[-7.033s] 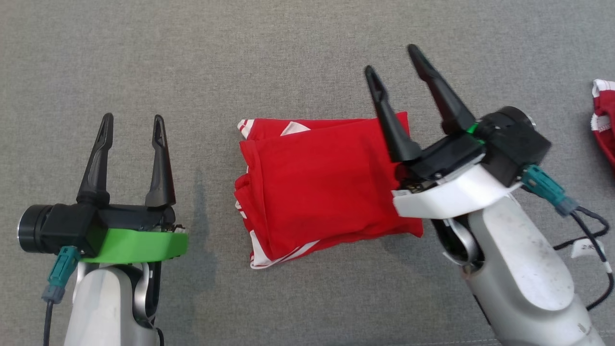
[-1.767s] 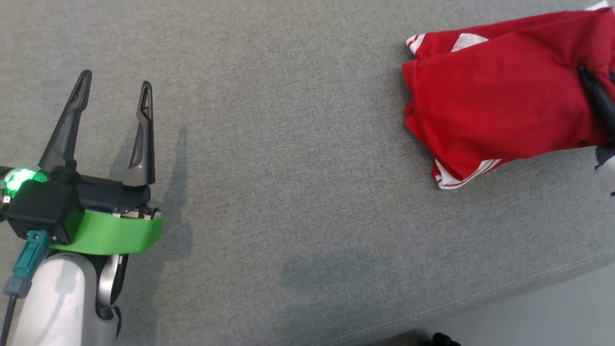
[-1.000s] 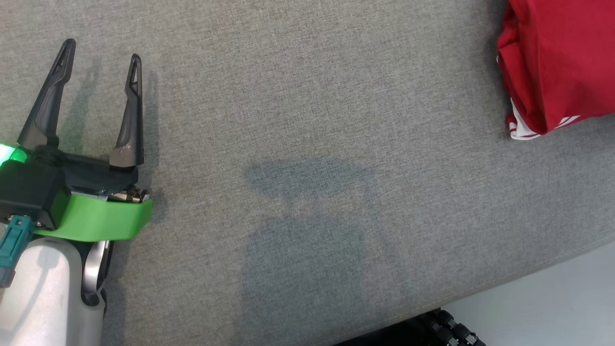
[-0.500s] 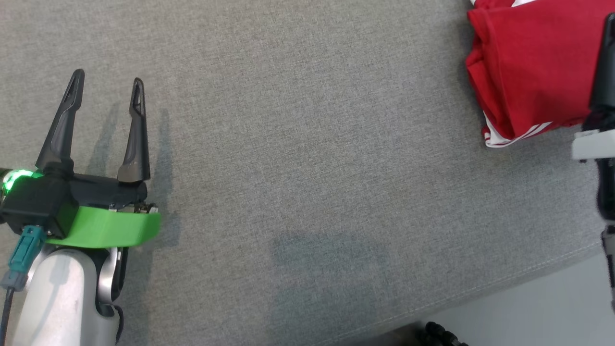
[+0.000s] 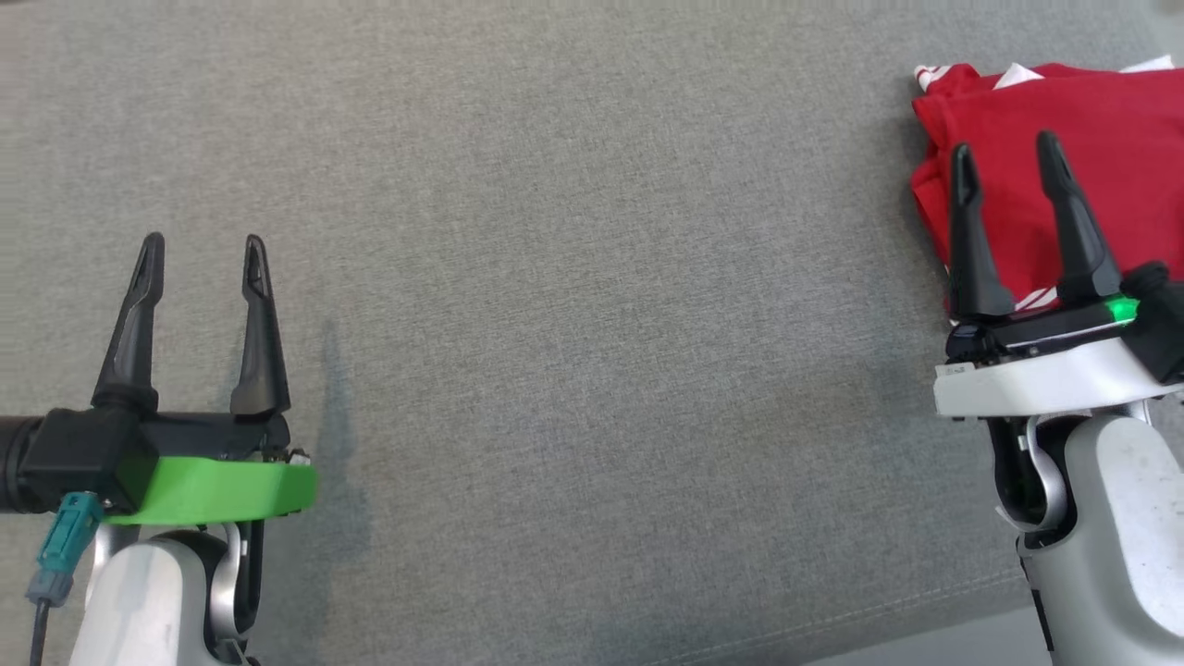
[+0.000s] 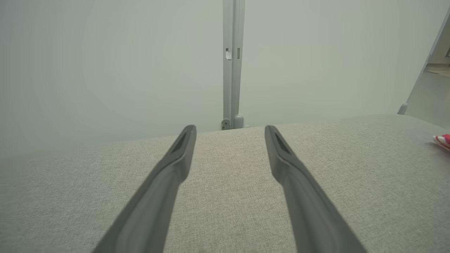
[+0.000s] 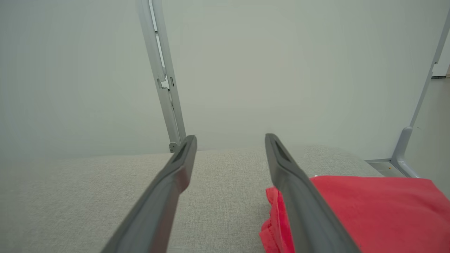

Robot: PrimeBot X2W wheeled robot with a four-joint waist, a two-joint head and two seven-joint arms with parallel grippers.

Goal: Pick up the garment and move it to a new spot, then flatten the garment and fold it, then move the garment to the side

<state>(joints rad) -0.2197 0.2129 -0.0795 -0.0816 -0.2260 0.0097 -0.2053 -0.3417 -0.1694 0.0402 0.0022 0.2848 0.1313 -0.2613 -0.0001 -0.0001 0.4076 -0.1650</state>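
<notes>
The garment [image 5: 1110, 116] is a red folded piece with white trim, lying on the grey fabric surface [image 5: 592, 277] at the far right of the head view. My right gripper [image 5: 1005, 146] stands open over its near left part with nothing between the fingers. In the right wrist view the garment [image 7: 369, 207] lies beneath and to the right of the right finger of the gripper [image 7: 230, 137]. My left gripper [image 5: 203, 242] is open and empty at the lower left, far from the cloth. In the left wrist view this gripper [image 6: 229, 128] points across bare fabric, and a sliver of the garment [image 6: 443, 140] shows at the right edge.
The surface's front edge [image 5: 925, 622] runs along the lower right, with pale floor beyond. Behind the surface stand a pale wall and a grey metal post [image 6: 231, 63]. Wide bare fabric lies between the two grippers.
The head camera has swung, so the whole picture has shifted. My right gripper, cut off at the right edge before, is now fully in view, open by the garment. The left gripper stays open.
</notes>
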